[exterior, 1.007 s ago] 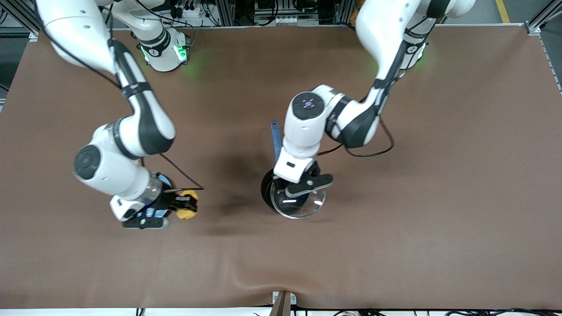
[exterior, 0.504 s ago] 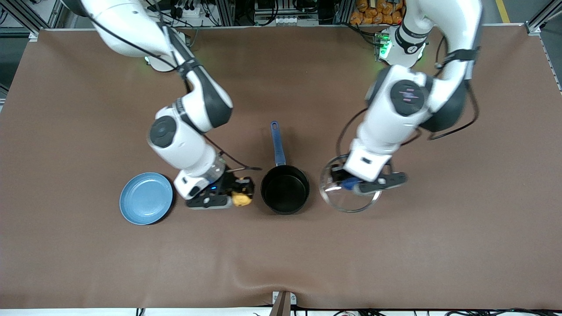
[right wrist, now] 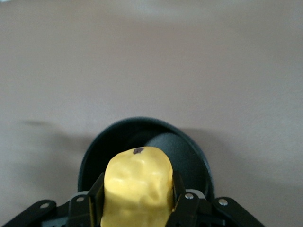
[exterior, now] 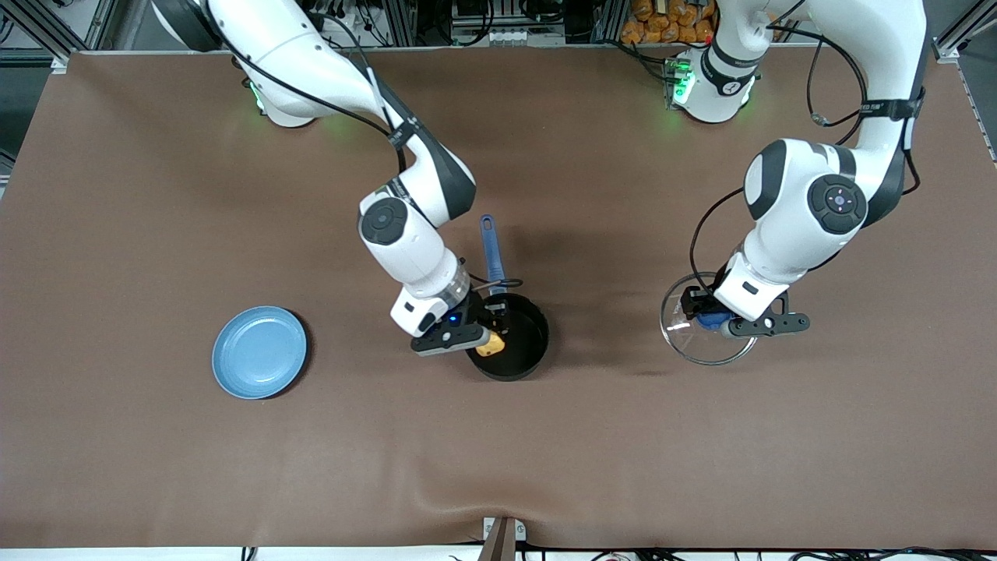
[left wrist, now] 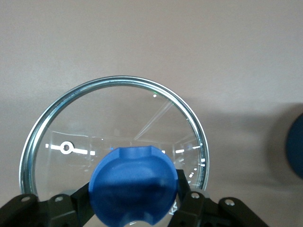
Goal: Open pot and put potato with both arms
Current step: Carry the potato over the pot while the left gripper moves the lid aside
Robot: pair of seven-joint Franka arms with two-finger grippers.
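The black pot (exterior: 516, 343) with its long blue handle (exterior: 491, 249) stands open at the table's middle. My right gripper (exterior: 492, 336) is shut on the yellow potato (exterior: 491, 347) and holds it over the pot's edge; in the right wrist view the potato (right wrist: 138, 187) hangs above the pot (right wrist: 189, 161). My left gripper (exterior: 707, 318) is shut on the blue knob (left wrist: 133, 184) of the glass lid (exterior: 705, 349), beside the pot toward the left arm's end of the table. The lid's steel rim (left wrist: 118, 81) shows over bare table.
A round blue plate (exterior: 258, 351) lies on the brown table toward the right arm's end, level with the pot. A small bracket (exterior: 500, 536) sits at the table's edge nearest the camera.
My right gripper carried the potato from the plate across to over the pot. My left gripper lifted the lid off the pot and moved it toward the left arm's end.
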